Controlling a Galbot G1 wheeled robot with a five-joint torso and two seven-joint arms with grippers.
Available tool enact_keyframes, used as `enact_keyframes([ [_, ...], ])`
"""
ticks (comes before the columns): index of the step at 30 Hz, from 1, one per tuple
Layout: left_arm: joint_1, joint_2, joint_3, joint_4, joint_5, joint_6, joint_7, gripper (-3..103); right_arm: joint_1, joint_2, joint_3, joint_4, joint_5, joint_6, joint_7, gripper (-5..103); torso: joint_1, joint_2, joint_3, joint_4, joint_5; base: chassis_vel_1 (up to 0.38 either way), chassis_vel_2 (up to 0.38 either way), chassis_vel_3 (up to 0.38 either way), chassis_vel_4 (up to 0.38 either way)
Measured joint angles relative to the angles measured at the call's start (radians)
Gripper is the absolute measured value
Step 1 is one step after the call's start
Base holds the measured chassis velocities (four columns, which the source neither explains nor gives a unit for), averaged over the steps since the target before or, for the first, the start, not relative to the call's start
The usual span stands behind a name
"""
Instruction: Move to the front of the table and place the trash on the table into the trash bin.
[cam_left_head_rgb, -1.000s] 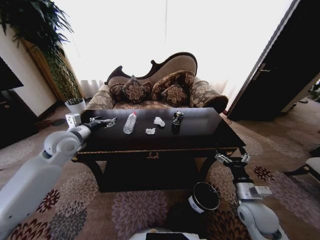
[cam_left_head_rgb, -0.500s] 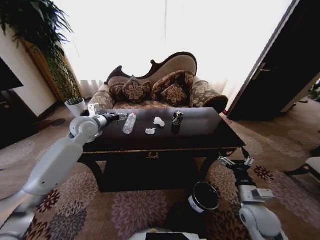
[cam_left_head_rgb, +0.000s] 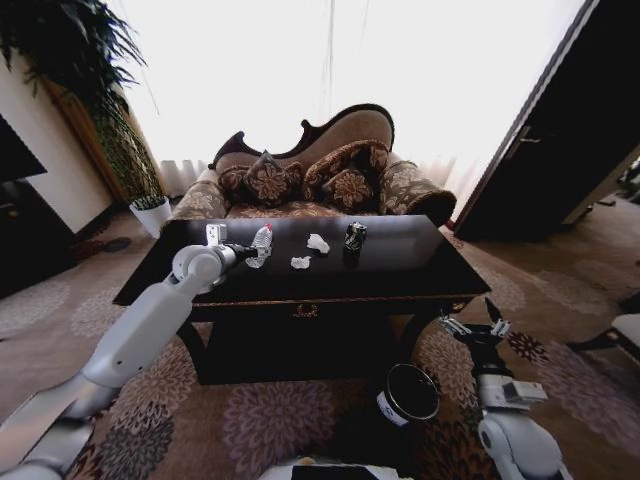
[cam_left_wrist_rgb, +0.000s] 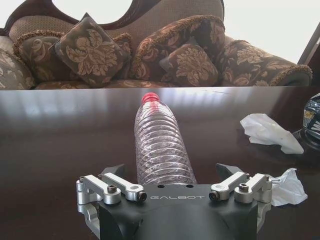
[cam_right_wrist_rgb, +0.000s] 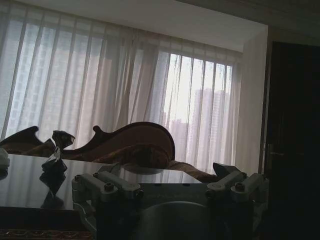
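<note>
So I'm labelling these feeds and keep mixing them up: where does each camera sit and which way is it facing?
Head: high, looking down over the table toward the sofa; both arms show, trash bin below.
Left wrist: behind the left gripper, low over the tabletop, facing the bottle and sofa.
Right wrist: behind the right gripper, below the table edge, facing the curtains.
All share the sofa; head and left wrist share the bottle and paper wads.

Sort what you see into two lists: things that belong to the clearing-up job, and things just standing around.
Job:
table
bottle, lying down, left gripper open at its base
two paper wads
crushed can
bin on the floor
right gripper, open, low beside the table

Around:
sofa
cushions
plant
door
</note>
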Motion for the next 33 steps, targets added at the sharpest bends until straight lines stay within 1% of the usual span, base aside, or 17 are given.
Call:
enact_keyframes([
  [5,0.008,-0.006,0.0,0.013,0.023,0.0,0.004,102,0.002,0.001,-0.005,-0.005,-0.003,0.002,0.0,100,0.0,0.0,0.0,-0.0001,0.0001,0.0,0.0,0.0,0.0],
  [8,0.009,-0.02,0.0,0.031,0.034,-0.001,0.006,98,0.001,0.001,-0.007,-0.009,-0.006,0.005,0.0,100,0.0,0.0,0.0,-0.0002,0.0,0.0,0.0,0.0,0.0],
  [10,0.012,-0.026,0.0,0.038,0.036,-0.001,0.007,93,0.001,0.0,-0.007,-0.011,-0.007,0.008,0.0,100,0.0,0.0,0.0,-0.0002,0.0,0.0,0.0,0.0,0.0],
  [11,0.012,-0.026,0.0,0.038,0.036,-0.001,0.007,93,0.001,0.0,-0.007,-0.011,-0.007,0.008,0.0,100,0.0,0.0,0.0,-0.0002,0.0,0.0,0.0,0.0,0.0],
  [13,0.02,-0.029,0.0,0.04,0.041,-0.001,0.009,82,0.001,-0.002,-0.007,-0.013,-0.007,0.009,0.0,100,0.0,0.0,0.0,-0.0003,0.0001,0.0,0.0,0.0,0.0],
  [14,0.021,-0.029,0.0,0.04,0.041,-0.001,0.009,82,0.001,-0.002,-0.007,-0.013,-0.007,0.009,0.0,100,0.0,0.0,0.0,-0.0003,0.0001,0.0,0.0,0.0,0.0],
  [15,0.027,-0.029,-0.002,0.037,0.044,-0.002,0.011,77,0.002,-0.004,-0.007,-0.015,-0.007,0.009,0.0,100,0.0,0.0,0.0,-0.0003,0.0,0.0,0.0,0.0,0.0],
  [16,0.027,-0.029,-0.002,0.037,0.044,-0.002,0.011,77,0.002,-0.004,-0.007,-0.015,-0.007,0.009,0.0,100,0.0,0.0,0.0,-0.0003,0.0,0.0,0.0,0.0,0.0],
  [18,0.033,-0.021,-0.006,0.022,0.047,-0.002,0.015,66,0.004,-0.005,-0.008,-0.017,-0.007,0.009,0.0,100,0.0,0.0,0.0,-0.0002,0.0,0.0,0.0,0.0,0.0],
  [19,0.035,-0.018,-0.007,0.018,0.047,-0.002,0.015,66,0.004,-0.005,-0.008,-0.018,-0.007,0.009,0.0,100,0.0,0.0,0.0,-0.0002,0.0,0.0,0.0,0.0,0.0],
  [20,0.039,-0.01,-0.01,0.005,0.047,-0.002,0.016,56,0.006,-0.005,-0.01,-0.02,-0.008,0.009,0.0,100,0.0,0.0,0.0,-0.0002,0.0001,0.0,0.0,0.0,0.0],
  [22,0.04,-0.006,-0.011,-0.002,0.047,-0.002,0.016,56,0.006,-0.005,-0.012,-0.022,-0.009,0.009,0.0,100,0.0,0.0,0.0,-0.0001,0.0001,0.0,0.0,0.0,0.0],
  [25,0.047,0.003,-0.015,-0.013,0.048,-0.002,0.016,46,0.007,-0.003,-0.015,-0.024,-0.013,0.011,0.0,100,0.0,0.0,0.0,-0.0002,0.0001,0.0,0.0,0.0,0.0],
  [26,0.047,0.003,-0.015,-0.013,0.048,-0.002,0.016,46,0.007,-0.003,-0.015,-0.024,-0.013,0.011,0.0,100,0.0,0.0,0.0,-0.0002,0.0001,0.0,0.0,0.0,0.0],
  [27,0.051,0.006,-0.016,-0.017,0.051,-0.002,0.016,43,0.007,-0.002,-0.016,-0.024,-0.015,0.011,0.0,100,0.0,0.0,0.0,-0.0002,0.0001,0.0,0.0,0.0,0.0],
  [30,0.067,0.015,-0.026,-0.04,0.069,-0.002,0.022,39,0.006,-0.001,-0.017,-0.023,-0.015,0.012,0.0,100,0.0,0.0,0.0,-0.0003,0.0,0.0,0.0,0.0,0.0],
  [33,0.084,0.024,-0.044,-0.067,0.079,-0.003,0.027,39,0.005,-0.001,-0.017,-0.021,-0.014,0.012,0.0,100,0.0,0.0,0.0,-0.0003,0.0,0.0,0.0,0.0,0.0],
])
